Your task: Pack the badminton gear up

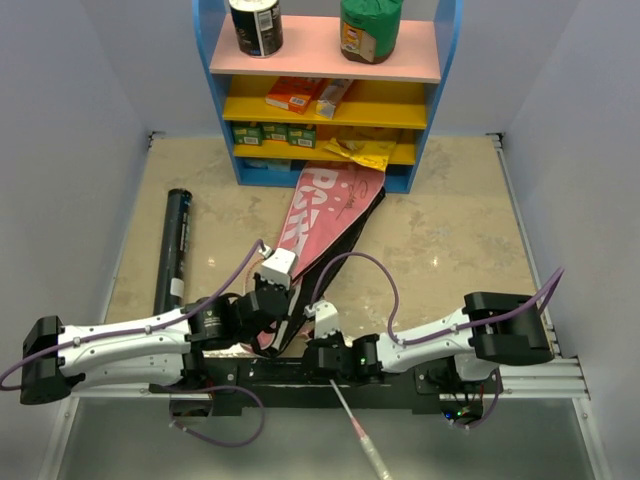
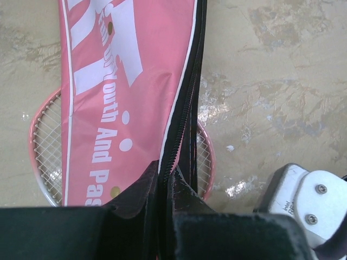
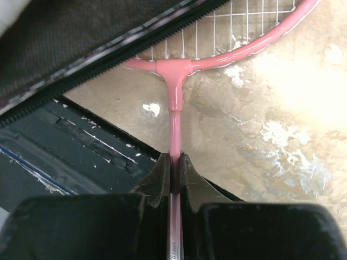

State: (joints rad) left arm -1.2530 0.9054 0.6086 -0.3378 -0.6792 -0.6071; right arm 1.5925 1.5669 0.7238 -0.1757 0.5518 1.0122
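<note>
Top external view: the pink bag (image 1: pixel 335 200) lies on the surface (image 1: pixel 450 240), running from the foot of the shelf (image 1: pixel 325 60) down to the two arms. A black tube (image 1: pixel 172 250) lies lengthwise at the left, well apart from the bag.

The left gripper (image 2: pixel 165 181) sits at the bag's near end. Its jaws are pinched together on the bag's black zip edge, and the left wrist view shows the dark cloth drawn up between them.

In that same view a racket (image 2: pixel 46 146) lies flat on the surface with its head under the bag. The pink rim and white strings show on both sides of the cloth.

The right gripper (image 3: pixel 174 162) is just beside the left one. It is clamped on the racket's thin pink shaft, a little below the fork where the shaft meets the head. From above, the shaft and handle run back between the arm bases and stick out past the near edge of the surface.
</note>
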